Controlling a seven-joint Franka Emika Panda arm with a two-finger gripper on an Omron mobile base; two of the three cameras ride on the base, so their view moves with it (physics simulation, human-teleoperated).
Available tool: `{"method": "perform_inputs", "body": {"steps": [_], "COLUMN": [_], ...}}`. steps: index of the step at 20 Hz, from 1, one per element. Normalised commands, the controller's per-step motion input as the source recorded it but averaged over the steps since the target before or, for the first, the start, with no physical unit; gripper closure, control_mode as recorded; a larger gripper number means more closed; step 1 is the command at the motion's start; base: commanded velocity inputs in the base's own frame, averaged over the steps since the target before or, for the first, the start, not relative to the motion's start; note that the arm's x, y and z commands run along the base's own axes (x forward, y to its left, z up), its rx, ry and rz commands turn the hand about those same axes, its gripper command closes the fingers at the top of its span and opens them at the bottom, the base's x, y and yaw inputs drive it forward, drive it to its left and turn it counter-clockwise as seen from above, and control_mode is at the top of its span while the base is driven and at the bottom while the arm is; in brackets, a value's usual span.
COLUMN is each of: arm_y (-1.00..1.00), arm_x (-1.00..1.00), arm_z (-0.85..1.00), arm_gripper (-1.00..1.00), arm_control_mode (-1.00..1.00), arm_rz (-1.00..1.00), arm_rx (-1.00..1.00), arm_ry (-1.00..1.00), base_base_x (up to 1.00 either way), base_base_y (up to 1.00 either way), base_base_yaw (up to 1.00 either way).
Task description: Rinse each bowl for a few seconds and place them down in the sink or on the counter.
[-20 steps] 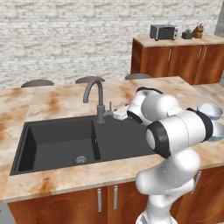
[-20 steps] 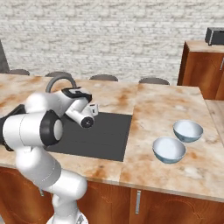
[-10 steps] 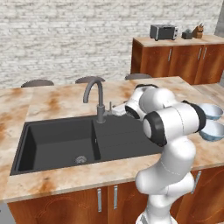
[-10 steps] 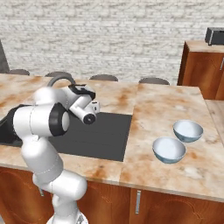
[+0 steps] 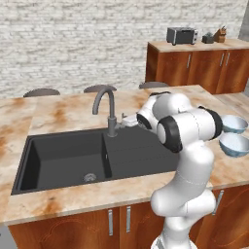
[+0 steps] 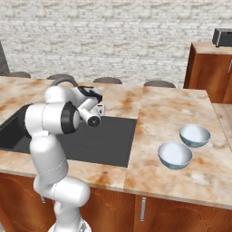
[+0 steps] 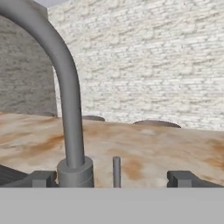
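A: Where are the bowls?

B: Both sit upright on the counter (image 6: 172, 111), well to the right of the sink (image 5: 73, 160). The nearer bowl (image 6: 175, 155) and the farther bowl (image 6: 195, 135) are just beside each other; I cannot tell whether their rims touch. In the left base view they peek out past the arm: the farther bowl (image 5: 235, 124) above the nearer one (image 5: 236, 144).

A: Anything in them?

B: Their pale insides look bare. The sink's basin holds nothing either, just a round drain (image 5: 89, 177) at its floor, with the flat ribbed drainboard (image 5: 141, 153) on the side toward the bowls.

A: And the arm?

B: It rises in front of the sink, folds at the elbow and reaches over the drainboard toward the grey gooseneck faucet (image 5: 108, 109). The gripper (image 5: 124, 119) is level, just beside the faucet's base. In the hand view the faucet's stem (image 7: 70, 109) and a thin upright lever (image 7: 116, 170) stand between the two fingertips (image 7: 41, 178), close in front.

A: Jaws?

B: Spread wide, nothing between them but air; both bowls are well apart from the hand.

A: The room?

B: Beyond the sink, four stool tops (image 5: 41, 92) line the counter's far edge under a pale brick wall (image 5: 78, 44). To the far right of the sink stands a wooden counter (image 5: 199, 63) with a toaster oven (image 5: 182, 35).
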Motion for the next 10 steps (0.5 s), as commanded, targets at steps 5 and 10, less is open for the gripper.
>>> {"method": "perform_inputs", "body": {"steps": [5, 10], "arm_y": [0.01, 0.02], "arm_x": [0.27, 0.22], "arm_z": [-0.16, -0.16], "arm_gripper": [-1.00, -1.00], "arm_control_mode": [-1.00, -1.00], "arm_rz": [-0.04, -0.06], "arm_rx": [0.00, 0.00], "arm_ry": [0.01, 0.00], "base_base_x": [0.00, 0.00], "base_base_y": [0.00, 0.00], "base_base_yaw": [0.00, 0.00]}}
